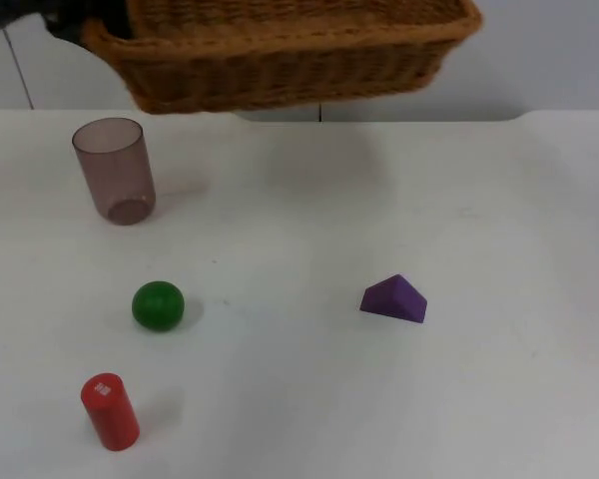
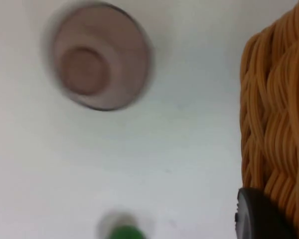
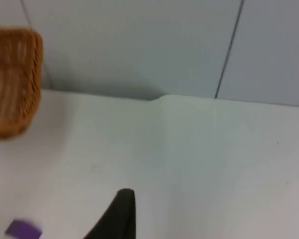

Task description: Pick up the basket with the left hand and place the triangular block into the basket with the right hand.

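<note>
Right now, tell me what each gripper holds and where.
Left gripper: wicker basket, lifted off the table, held at its rim. Right gripper: nothing; purple triangular block lies on the table.

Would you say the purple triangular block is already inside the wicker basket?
No, the purple triangular block lies on the white table, well apart from the raised wicker basket.

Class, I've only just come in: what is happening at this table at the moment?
The left gripper holds the wicker basket up above the far side of the table. The purple triangular block lies on the table, not yet picked up. The right gripper hangs above the table. A cup, green ball and red cylinder stand by.
</note>
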